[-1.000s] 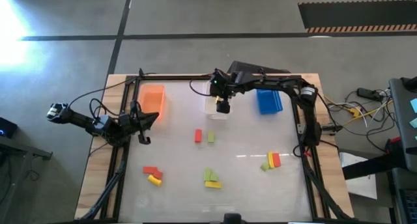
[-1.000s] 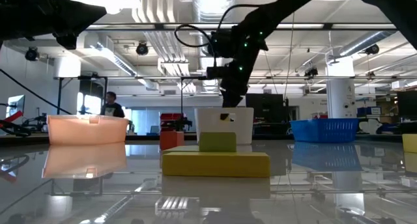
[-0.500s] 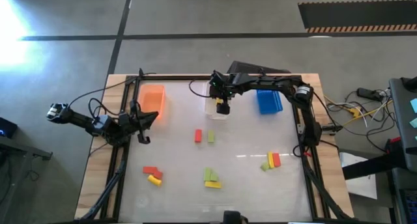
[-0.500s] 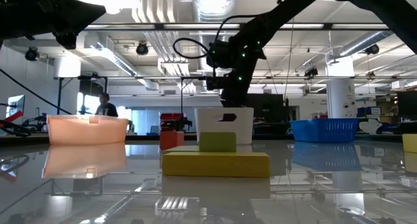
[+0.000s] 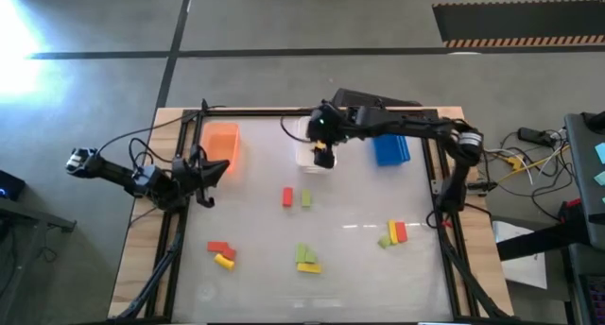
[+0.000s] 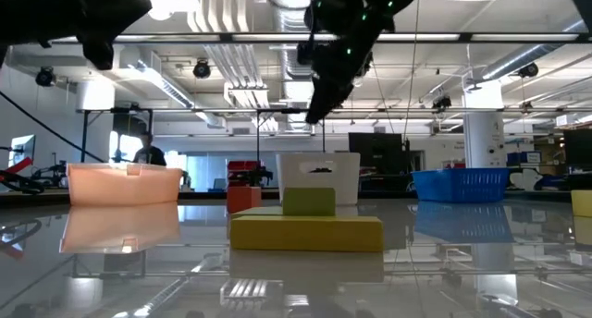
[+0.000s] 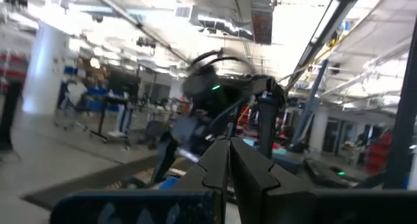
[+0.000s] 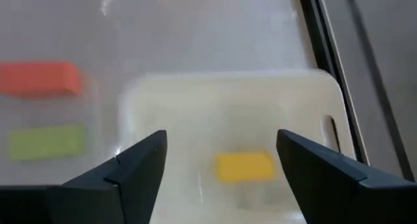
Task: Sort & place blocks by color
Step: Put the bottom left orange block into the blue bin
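My right gripper (image 8: pixel 221 160) has risen clear of the clear bin (image 8: pixel 306 94), fingers spread and empty; a second ago it sat low at the bin's mouth. One yellow block (image 8: pixel 245 166) lies inside, so that placement reads as complete. The remaining blocks (image 5: pixel 306 259) are scattered on the table (image 5: pixel 359 268). My left gripper (image 7: pixel 228 160) waits shut beside the orange bin (image 5: pixel 221 145).

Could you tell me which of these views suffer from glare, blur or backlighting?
High view: strong glare bleaches the floor at the upper left. Low view: bright ceiling lights backlight the arms into silhouettes, and the glossy table mirrors the yellow block. Left wrist view: the room behind is motion-blurred. Right wrist view: soft focus, though a yellow block in the clear bin is still readable.
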{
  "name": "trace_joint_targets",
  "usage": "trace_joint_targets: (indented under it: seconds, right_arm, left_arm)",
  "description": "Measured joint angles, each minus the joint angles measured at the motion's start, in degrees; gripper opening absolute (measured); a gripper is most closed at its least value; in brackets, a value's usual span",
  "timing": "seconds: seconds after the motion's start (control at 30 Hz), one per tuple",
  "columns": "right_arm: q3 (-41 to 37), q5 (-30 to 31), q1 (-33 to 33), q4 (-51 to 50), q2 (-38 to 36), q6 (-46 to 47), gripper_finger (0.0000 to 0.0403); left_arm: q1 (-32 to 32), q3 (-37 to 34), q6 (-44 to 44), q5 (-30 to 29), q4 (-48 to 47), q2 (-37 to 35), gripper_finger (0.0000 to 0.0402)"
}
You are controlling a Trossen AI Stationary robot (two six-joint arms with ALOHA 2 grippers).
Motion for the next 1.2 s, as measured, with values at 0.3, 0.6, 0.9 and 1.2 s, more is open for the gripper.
trace_joint_targets:
  seconds: [0.3, 0.6, 0.9, 1.2]
  right_arm:
    - [-17.5, 0.4, 12.2, 20.8, -14.7, -0.1, 0.0234]
    - [-32.9, 3.0, 16.5, 37.3, -28.8, -3.2, 0.0226]
    - [-41.4, 3.0, 16.5, 50.7, -35.7, -8.1, 0.0226]
    - [-41.5, 3.0, 16.5, 50.3, -36.2, -9.1, 0.0226]
  left_arm:
    - [-0.1, 8.1, -15.0, 0.0, -3.9, 12.8, 0.0001]
    - [-3.1, 24.4, -29.6, 1.0, -23.5, 27.4, 0.0001]
    - [-8.9, 48.7, -66.2, 15.6, -78.6, 43.5, 0.0]
    - [-11.7, 57.7, -60.4, 43.1, -97.8, 56.1, 0.0]
